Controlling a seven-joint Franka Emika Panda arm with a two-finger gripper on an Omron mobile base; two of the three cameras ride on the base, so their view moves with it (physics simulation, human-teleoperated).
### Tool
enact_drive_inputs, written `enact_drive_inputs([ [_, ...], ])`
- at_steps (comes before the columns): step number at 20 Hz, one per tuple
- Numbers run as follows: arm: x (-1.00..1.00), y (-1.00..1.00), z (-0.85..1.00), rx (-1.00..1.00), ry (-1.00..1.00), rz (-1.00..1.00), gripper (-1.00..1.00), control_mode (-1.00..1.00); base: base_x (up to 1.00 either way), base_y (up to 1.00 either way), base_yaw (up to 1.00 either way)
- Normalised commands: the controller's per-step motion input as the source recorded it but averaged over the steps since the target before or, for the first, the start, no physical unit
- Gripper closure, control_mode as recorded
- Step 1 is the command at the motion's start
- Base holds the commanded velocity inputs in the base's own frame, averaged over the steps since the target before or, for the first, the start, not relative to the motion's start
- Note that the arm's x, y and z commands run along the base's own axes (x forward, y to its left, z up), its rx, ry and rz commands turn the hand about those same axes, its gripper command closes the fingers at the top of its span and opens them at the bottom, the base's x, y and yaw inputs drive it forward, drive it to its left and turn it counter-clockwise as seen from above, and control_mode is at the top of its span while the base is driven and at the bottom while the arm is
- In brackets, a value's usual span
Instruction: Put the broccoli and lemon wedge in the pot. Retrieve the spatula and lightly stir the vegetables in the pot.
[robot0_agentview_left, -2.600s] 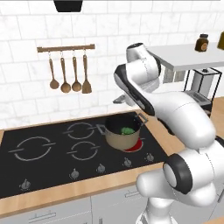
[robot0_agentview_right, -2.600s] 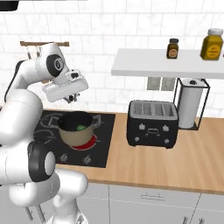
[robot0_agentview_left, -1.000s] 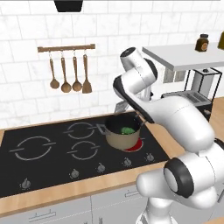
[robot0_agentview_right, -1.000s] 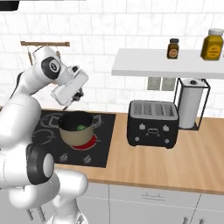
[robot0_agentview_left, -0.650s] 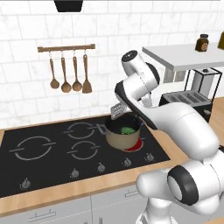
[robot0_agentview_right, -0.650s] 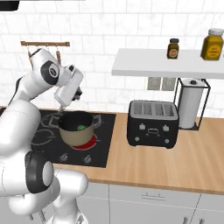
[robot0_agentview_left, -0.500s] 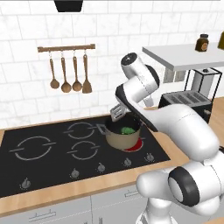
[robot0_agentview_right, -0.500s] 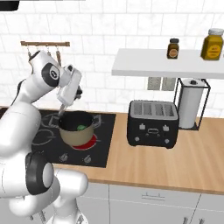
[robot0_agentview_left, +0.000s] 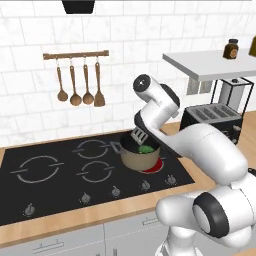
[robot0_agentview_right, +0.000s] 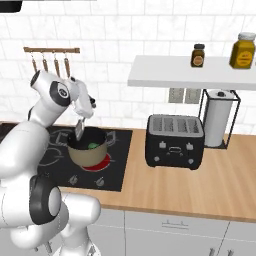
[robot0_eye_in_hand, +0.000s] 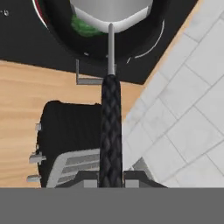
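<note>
My fingers (robot0_eye_in_hand: 110, 177) are clamped narrow on the spatula (robot0_eye_in_hand: 110, 100), its slim black braided-looking handle running straight away from me in the hand view. Past the handle a thin silver shank leads to the flat silver-grey head, which sits over the mouth of the pot (robot0_eye_in_hand: 131, 41). In the left base view the slotted head (robot0_agentview_left: 138, 135) shows tilted at the pot's far rim, and in the right base view it hangs just above the pot's left edge (robot0_agentview_right: 79, 131).

The pot (robot0_agentview_left: 140, 156) is round and beige-tan with a dark rim, standing on the red-glowing front right ring of the black cooktop (robot0_agentview_left: 60, 180), which is set in the wooden surface (robot0_agentview_right: 190, 185). Inside it I see the dark green broccoli (robot0_agentview_left: 146, 149), a bumpy green patch also visible in the right base view (robot0_agentview_right: 93, 146) and beside the spatula head in the hand view (robot0_eye_in_hand: 85, 27). I cannot make out the lemon wedge.

Beyond the pot sit the black toaster (robot0_agentview_right: 175, 141) and a paper towel roll (robot0_agentview_right: 218, 125).

Compared with half a second ago, my hand has dropped lower and the spatula head has come down from above the pot to its rim; the pot itself has not shifted.
</note>
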Motion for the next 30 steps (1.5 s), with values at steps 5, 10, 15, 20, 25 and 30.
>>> enact_drive_inputs([
  [5,0.27,0.33,0.00,-0.31,0.09,0.33,1.00,-1.00,0.00,0.00,0.00],
  [10,0.05,0.06,0.00,-0.02,0.07,0.04,1.00,-1.00,0.00,0.00,0.00],
  [15,0.03,0.01,0.00,0.00,0.00,0.00,1.00,-1.00,0.00,0.00,0.00],
  [20,0.20,0.06,-0.04,-0.01,0.00,0.00,1.00,-1.00,0.00,0.00,0.00],
  [25,0.29,0.09,-0.18,-0.06,0.02,0.00,1.00,-1.00,0.00,0.00,0.00],
  [30,0.21,0.15,-0.32,-0.10,0.04,0.00,1.00,-1.00,0.00,0.00,0.00],
])
